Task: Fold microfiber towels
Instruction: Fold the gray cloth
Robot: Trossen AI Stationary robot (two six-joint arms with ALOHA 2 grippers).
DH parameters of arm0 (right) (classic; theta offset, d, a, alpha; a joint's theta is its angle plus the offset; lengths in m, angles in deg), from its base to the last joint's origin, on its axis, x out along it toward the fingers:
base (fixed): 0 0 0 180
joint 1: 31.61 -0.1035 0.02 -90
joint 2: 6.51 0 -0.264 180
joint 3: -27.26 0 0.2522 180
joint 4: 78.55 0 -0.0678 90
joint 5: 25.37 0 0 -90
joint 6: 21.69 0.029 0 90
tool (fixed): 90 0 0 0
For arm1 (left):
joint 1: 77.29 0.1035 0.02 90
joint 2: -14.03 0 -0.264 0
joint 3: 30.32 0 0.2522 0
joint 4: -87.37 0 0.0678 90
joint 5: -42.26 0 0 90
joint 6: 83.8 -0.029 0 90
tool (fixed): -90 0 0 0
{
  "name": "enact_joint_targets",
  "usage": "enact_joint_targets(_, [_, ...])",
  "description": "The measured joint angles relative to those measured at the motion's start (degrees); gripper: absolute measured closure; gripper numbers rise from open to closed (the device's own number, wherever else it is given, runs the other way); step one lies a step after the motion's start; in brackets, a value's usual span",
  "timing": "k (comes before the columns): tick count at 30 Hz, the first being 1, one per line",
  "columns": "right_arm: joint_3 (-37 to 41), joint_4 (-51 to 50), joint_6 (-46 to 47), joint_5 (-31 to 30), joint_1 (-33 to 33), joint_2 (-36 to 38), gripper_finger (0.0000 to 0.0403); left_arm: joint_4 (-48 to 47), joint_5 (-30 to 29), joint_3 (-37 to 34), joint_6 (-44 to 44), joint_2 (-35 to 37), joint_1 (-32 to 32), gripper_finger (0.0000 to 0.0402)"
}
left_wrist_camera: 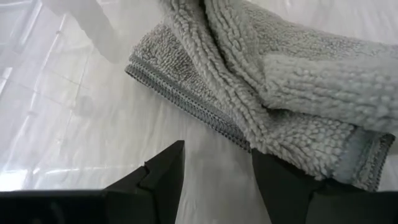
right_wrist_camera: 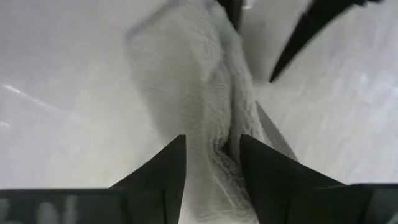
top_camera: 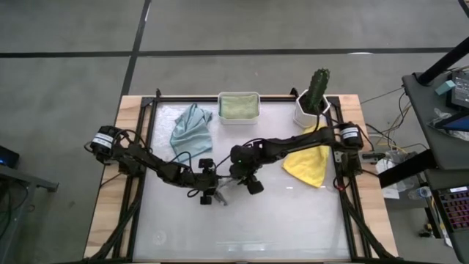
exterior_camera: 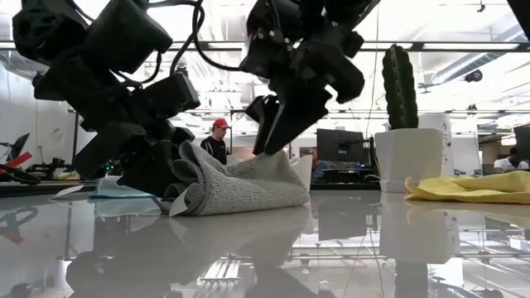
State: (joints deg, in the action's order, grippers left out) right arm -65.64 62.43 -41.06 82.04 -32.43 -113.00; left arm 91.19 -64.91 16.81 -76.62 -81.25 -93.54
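High view — four towels (top_camera: 191, 130)

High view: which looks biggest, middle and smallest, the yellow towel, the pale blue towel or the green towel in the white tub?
1. Yellow microfiber towel, spread flat.
2. Pale blue-grey microfiber towel, crumpled; nearly as big, so these two are close.
3. Sage green microfiber towel, folded inside the white plastic tub; clearly smallest.
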Motion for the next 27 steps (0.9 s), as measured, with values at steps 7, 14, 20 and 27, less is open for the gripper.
enact_joint_targets(7, [0.29, 2.3, -1.05, -7.02, 0.07, -0.27, 0.0312, 0.0, -0.02, -0.04, -0.03, -0.02, 0.0, 0.0235])
enact_joint_targets(14, [0.6, 5.03, -2.28, -7.01, 0.09, -0.49, 0.039, -0.04, 0.0, -0.09, -0.05, -0.02, -0.04, 0.0268])
enact_joint_targets(20, [1.32, 7.9, -1.66, -7.67, 0.62, -0.51, 0.0394, -0.07, 0.02, -0.13, -0.09, -0.02, -0.04, 0.0287])
enact_joint_targets(27, [4.67, 14.97, -0.07, -9.0, 1.12, -0.55, 0.0394, -0.09, 0.02, -0.13, -0.11, -0.02, -0.02, 0.0288])
